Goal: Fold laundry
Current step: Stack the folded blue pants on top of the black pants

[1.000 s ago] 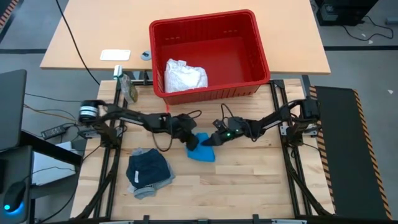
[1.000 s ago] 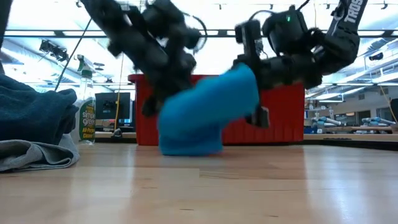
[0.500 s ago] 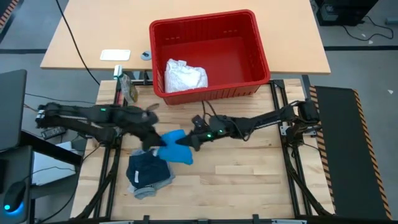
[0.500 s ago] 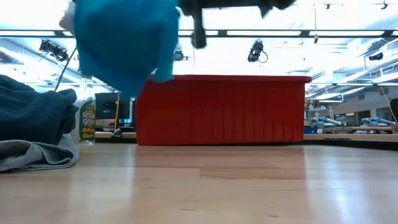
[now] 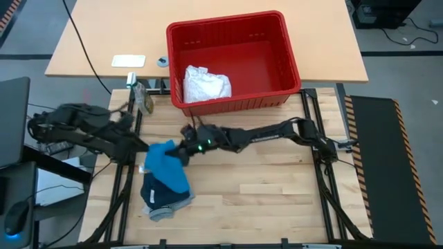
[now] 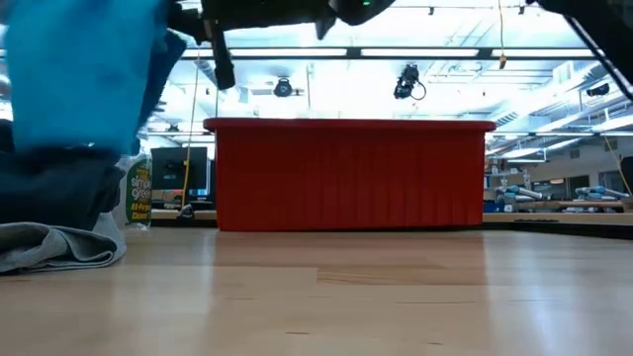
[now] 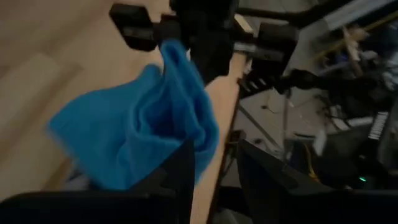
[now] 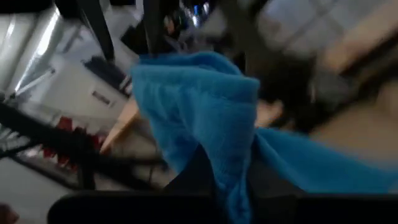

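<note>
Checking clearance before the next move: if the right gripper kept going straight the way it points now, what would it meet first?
Probably the left arm: the right gripper, shut on the bright blue garment, points leftward across the table toward it. Heights are unclear.

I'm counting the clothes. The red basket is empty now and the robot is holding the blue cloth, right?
Not quite. The red basket is not empty: the high view shows a white cloth in it. The right end effector does hold the blue cloth.

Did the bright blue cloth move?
Yes. In the high view the blue cloth went left, away from under the red basket and onto the navy pile.
</note>
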